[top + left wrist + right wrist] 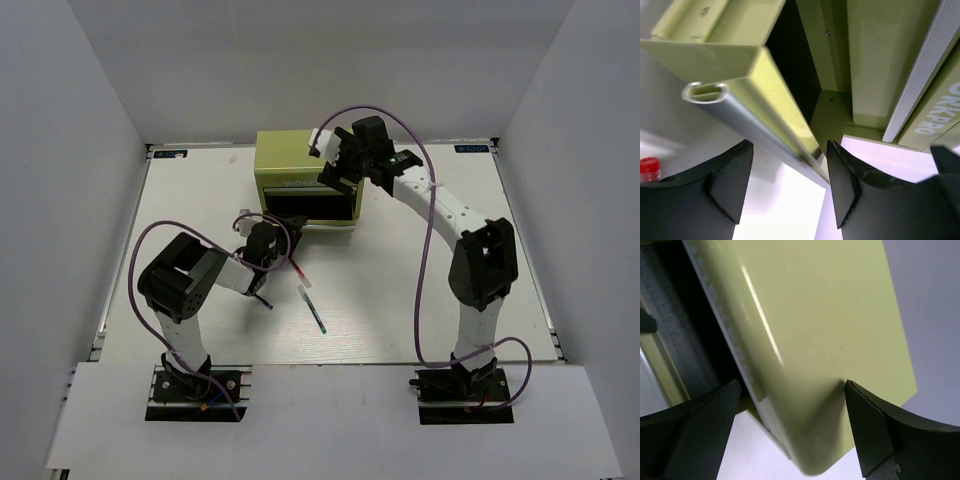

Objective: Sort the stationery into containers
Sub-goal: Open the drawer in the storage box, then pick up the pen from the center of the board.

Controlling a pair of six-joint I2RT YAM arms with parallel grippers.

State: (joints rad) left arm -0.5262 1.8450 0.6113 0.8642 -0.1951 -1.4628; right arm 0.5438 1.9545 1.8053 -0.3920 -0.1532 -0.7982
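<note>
A boxy olive yellow-green metal tool chest (290, 160) with pale lettering stands on a white desk (420, 320), one shallow front drawer (705, 55) pulled out; the left hand (787, 185) sits right at that drawer's outer corner, its two black fingers (732, 185) parted roughly midway and gripping nothing; the drawer's silver metal handle rail (740, 115) slants down between them, clear of one finger and close by the other; a slim red pen (298, 268) lies on the desk just beside this hand, towards the right arm; a teal-green pen with a white end (312, 306) lies a little beyond the red one, nearer the arm bases, apart from the chest; the right hand (792, 385) is up at the chest's top, fingers spread wide and straddling a rounded corner of the chest; whether they press on the metal I cannot tell.
</note>
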